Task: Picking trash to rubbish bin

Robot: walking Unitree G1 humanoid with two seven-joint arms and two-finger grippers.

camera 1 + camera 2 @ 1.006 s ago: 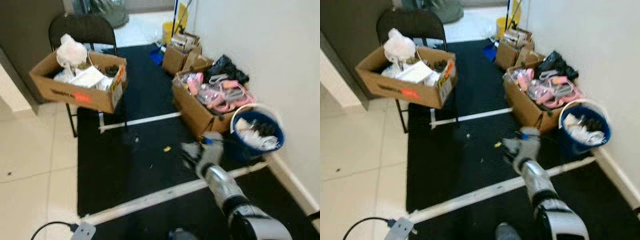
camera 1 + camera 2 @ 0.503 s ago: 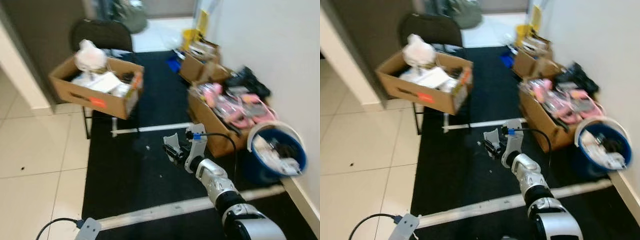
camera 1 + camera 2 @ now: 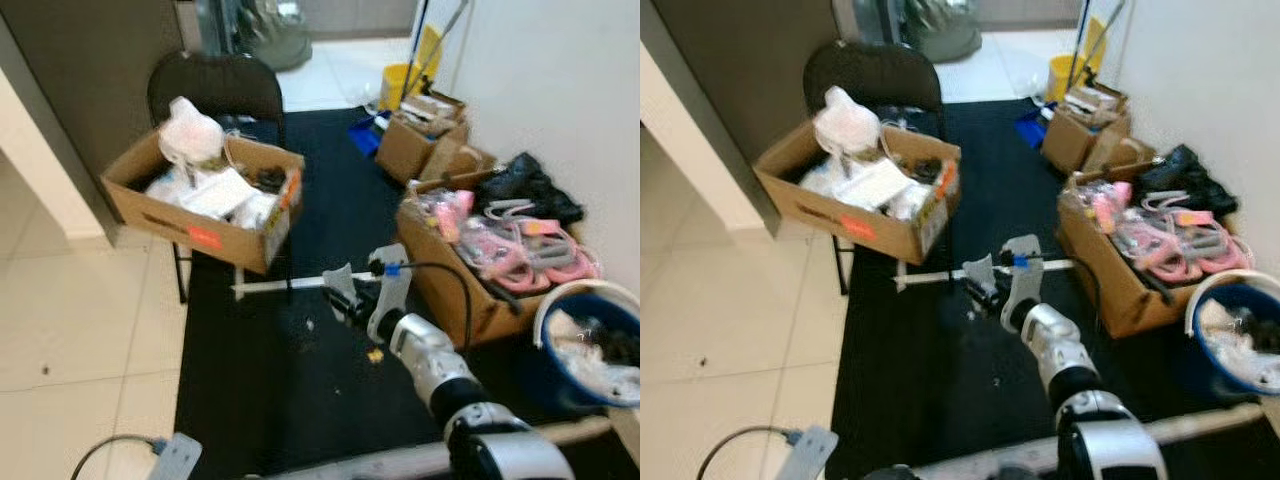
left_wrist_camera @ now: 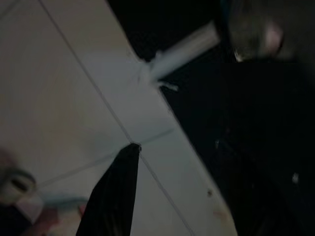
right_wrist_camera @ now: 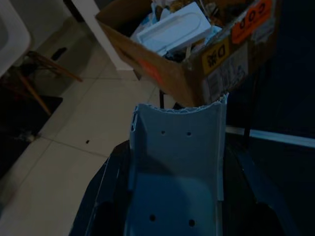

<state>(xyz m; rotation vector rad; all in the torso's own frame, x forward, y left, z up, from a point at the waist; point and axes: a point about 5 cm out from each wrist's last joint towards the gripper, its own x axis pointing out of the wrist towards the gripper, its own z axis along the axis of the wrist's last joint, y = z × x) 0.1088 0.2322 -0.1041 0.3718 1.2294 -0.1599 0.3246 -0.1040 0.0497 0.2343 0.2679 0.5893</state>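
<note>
The right gripper [image 3: 983, 283] was clamped on a pale, ribbed plastic channel piece [image 5: 177, 162] with small holes, held above the black mat [image 3: 300, 400] below the chair's cardboard box [image 3: 205, 195]. The blue bucket [image 3: 590, 345] stood well right, cut off. The left gripper [image 4: 113, 196] showed dim; its spread couldn't be told.

Blue bin [image 3: 600, 352] (rim cropped rightward)

The 2 head views look forward and down from above, sharing the black mat [image 3: 300, 380], the cardboard box [image 3: 865, 195] on a chair and the blue bucket [image 3: 590, 355]. The right wrist view faces that box [image 5: 197, 54] closely; the left wrist view looks down, dim, at floor tiles [image 4: 64, 98].
</note>
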